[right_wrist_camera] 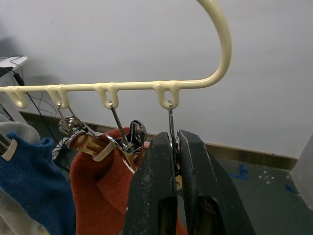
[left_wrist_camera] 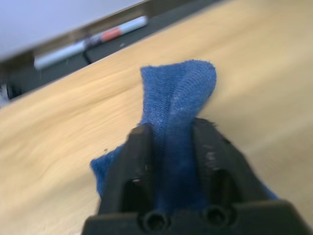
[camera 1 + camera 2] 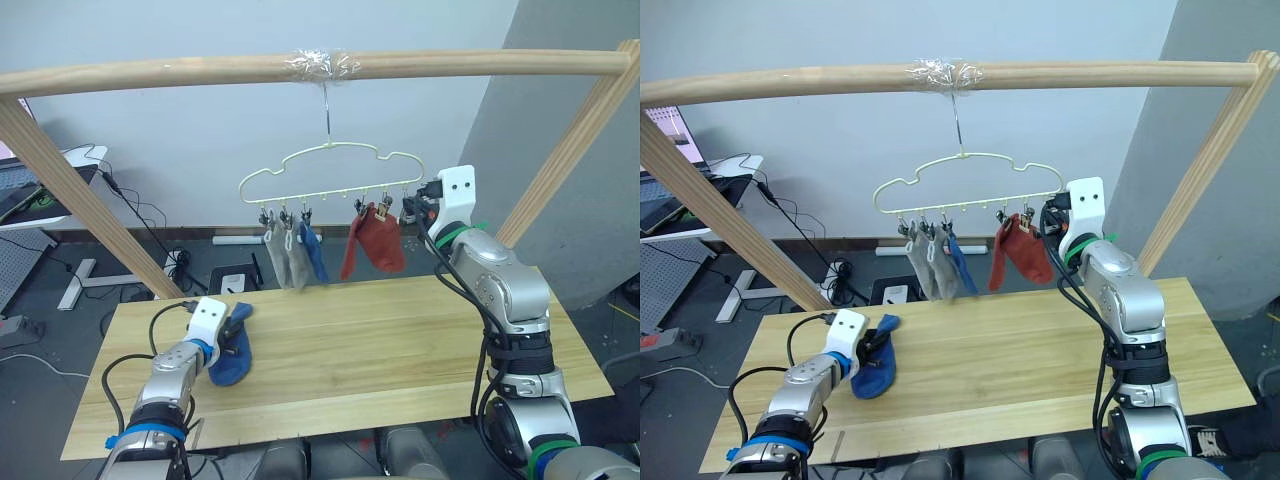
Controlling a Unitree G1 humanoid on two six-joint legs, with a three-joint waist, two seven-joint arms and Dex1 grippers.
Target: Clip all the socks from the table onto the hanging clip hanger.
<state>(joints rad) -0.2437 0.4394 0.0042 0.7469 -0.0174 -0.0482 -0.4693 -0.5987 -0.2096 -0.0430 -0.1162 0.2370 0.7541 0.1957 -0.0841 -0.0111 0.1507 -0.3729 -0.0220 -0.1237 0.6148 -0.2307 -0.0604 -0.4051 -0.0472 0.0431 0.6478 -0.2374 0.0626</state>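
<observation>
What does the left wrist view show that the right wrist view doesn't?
Left wrist view: the left gripper pinching a fold of the blue sock lying on the table.

Right wrist view: the right gripper shut on the end clip of the clip hanger, with the rust-red socks hanging beside it.

Both: two black fingers closed on something, and blue sock fabric, though not the same sock.

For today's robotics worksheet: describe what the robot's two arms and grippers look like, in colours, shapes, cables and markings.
Both arms are rounded silver-grey shells with black joints and loose black cables. The left arm has blue bands; the right arm has green ones. Each wrist carries a white boxy block with small holes. The left gripper and right gripper each have two thick, matte black fingers.
</observation>
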